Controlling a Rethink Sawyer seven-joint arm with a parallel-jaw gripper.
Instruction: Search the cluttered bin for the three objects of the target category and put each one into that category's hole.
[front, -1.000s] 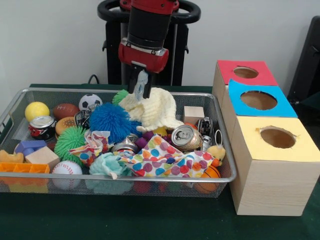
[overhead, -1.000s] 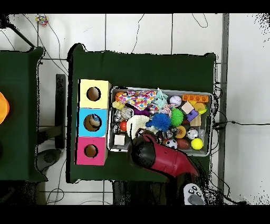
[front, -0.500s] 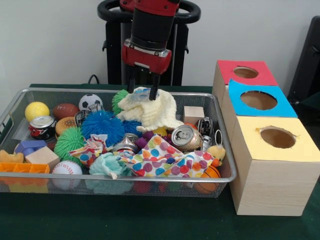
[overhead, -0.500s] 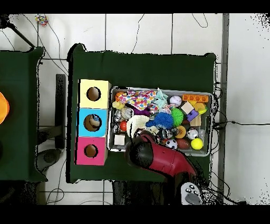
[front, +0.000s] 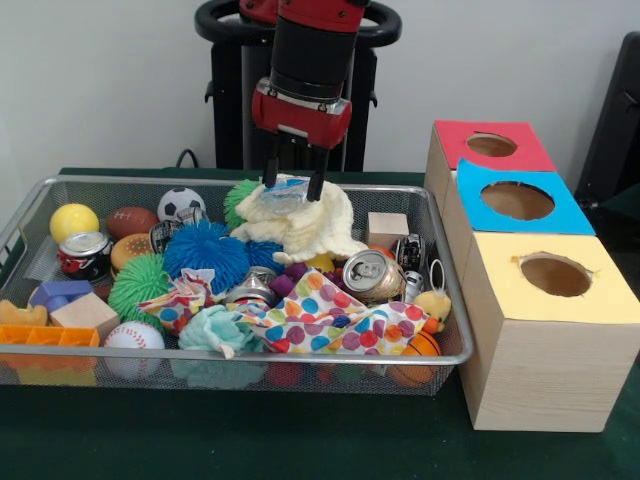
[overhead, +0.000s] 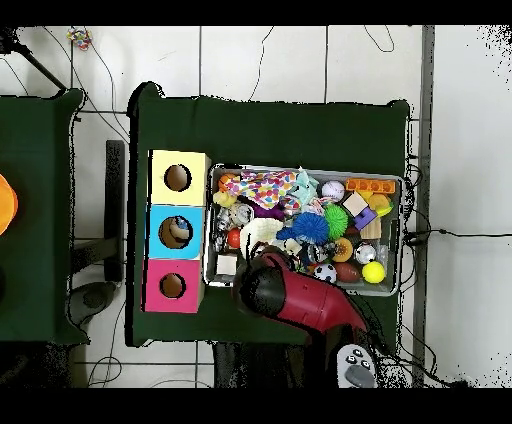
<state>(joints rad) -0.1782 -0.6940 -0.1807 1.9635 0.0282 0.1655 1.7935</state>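
the claw is spread wide, holding nothing, right above the yellow cloth at the back of the wire bin. the dotted cloth and teal cloth lie at the front. one object already lies in the blue box. the three boxes stand beside the bin on a green table by a white wall.

Behind me stands a plain pale grey wall, evenly lit. My dark green cloth-covered tabletop sits on a floor of large white tiles with dark seams, where thin black cables trail across. A second dark green tabletop stands beside mine, apart across a gap of bare tile.
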